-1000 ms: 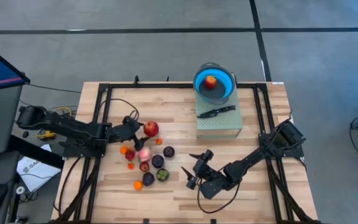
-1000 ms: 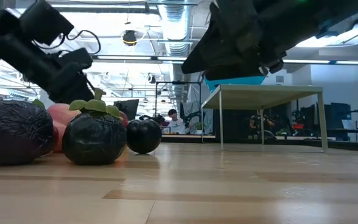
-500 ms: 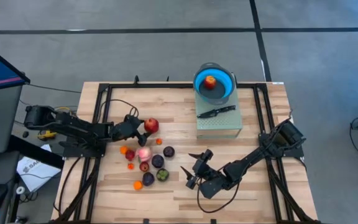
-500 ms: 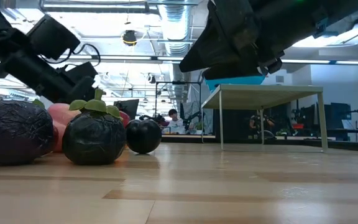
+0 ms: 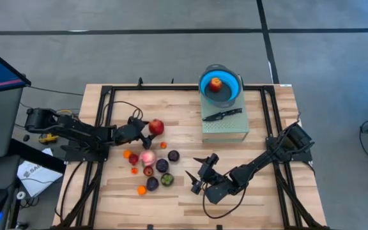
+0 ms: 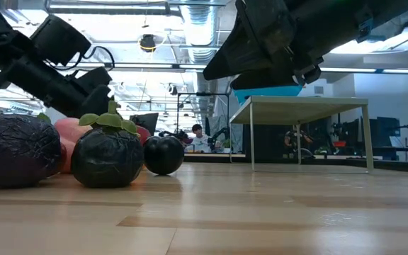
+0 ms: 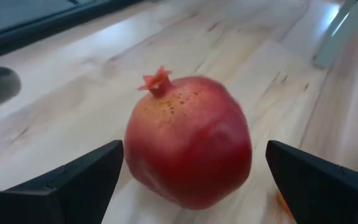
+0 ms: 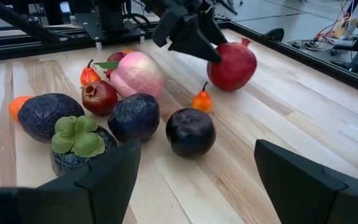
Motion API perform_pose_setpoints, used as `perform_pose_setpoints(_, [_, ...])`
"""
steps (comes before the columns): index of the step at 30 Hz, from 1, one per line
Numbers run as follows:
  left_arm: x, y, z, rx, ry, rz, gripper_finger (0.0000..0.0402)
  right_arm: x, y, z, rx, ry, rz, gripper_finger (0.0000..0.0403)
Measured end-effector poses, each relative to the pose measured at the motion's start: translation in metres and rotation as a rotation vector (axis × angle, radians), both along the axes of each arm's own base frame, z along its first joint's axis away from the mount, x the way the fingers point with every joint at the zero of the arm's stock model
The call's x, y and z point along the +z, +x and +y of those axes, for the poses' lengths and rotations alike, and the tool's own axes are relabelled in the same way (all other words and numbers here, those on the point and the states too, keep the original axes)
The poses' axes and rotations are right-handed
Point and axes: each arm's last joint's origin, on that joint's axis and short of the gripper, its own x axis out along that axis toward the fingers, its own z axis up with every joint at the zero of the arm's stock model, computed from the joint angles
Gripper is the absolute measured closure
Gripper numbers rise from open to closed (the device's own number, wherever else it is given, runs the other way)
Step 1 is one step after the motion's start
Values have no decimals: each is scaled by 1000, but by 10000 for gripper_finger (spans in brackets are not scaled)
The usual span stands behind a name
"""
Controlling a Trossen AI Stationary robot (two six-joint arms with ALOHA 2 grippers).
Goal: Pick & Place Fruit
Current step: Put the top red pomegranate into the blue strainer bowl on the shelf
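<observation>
I see the left claw [image 5: 147, 127] in the left-centre of the overhead frame, fingers spread apart on either side of the large round red pomegranate [image 5: 156, 127], which sits on the light wooden surface [image 5: 260, 191]; from the left wrist view the pomegranate [image 7: 188, 149] lies between the two dark fingers with gaps on both sides, so nothing is gripped. Just below it in the overhead frame lies the cluster of small fruit [image 5: 151, 167]: a pink rounded one [image 8: 140, 74], dark purple ones [image 8: 133, 116], a dark one with green leaves [image 8: 79, 146] and tiny orange pieces [image 8: 202, 100]. The right claw [image 5: 201, 171] waits lower centre, fingers apart, empty, pointing toward the cluster. At upper centre a blue bowl [image 5: 232, 89] holds one red fruit [image 5: 216, 84].
</observation>
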Motion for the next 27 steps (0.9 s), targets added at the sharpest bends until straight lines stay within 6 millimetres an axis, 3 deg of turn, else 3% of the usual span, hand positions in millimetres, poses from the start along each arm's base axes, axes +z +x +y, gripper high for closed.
perform_pose_setpoints(16, [2, 1, 11, 8, -39, -6, 6, 0, 0, 0, 0, 0, 0, 93])
perform_pose_setpoints(20, [18, 11, 22, -16, -87, 12, 3, 0, 1, 0, -2, 4, -6, 93])
perform_pose_setpoints(27, [66, 38, 42, 2, -92, 158, 14, 1, 4, -6, -17, 11, -14, 93])
